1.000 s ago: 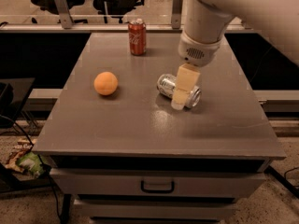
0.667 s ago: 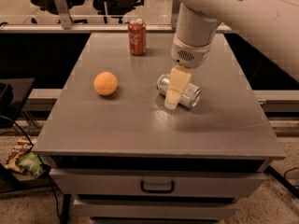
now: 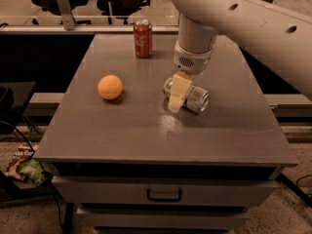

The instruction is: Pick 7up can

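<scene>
The gripper (image 3: pixel 179 95) straddles the can's (image 3: pixel 198 100) middle; I cannot tell its grip. The can lies sideways, axis back-left to front-right.

The cream-coloured gripper (image 3: pixel 178 97) reaches down from the pale arm (image 3: pixel 234 18) onto a silver aluminium 7up can (image 3: pixel 199 100), which lies on its side just right of the middle of the grey tabletop (image 3: pixel 136 126). A round orange fruit (image 3: pixel 110 87) sits well to the left. A red cola can (image 3: pixel 143 39) stands upright near the far edge.
</scene>
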`<action>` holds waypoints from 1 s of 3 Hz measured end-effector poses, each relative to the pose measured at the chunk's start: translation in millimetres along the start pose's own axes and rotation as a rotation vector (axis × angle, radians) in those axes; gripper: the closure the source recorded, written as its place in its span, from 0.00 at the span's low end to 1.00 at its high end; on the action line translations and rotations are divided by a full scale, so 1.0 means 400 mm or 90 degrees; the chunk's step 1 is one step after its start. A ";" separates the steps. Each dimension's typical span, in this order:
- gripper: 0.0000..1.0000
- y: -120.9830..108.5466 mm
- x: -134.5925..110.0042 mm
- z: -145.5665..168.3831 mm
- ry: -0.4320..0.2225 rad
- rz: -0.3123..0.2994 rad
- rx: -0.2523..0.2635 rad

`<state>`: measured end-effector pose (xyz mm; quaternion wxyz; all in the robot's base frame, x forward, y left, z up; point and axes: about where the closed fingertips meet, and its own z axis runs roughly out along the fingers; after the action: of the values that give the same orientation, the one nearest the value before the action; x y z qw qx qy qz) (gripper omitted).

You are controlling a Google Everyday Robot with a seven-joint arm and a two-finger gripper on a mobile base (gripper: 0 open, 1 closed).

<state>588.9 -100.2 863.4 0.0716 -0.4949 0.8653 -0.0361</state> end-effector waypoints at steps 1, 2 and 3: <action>0.39 -0.010 0.000 0.016 0.011 0.018 -0.001; 0.62 -0.016 -0.003 0.007 0.013 0.022 -0.002; 0.86 -0.015 -0.013 -0.044 -0.003 0.004 -0.009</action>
<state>593.9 -99.0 882.1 0.0700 -0.4925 0.8670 -0.0285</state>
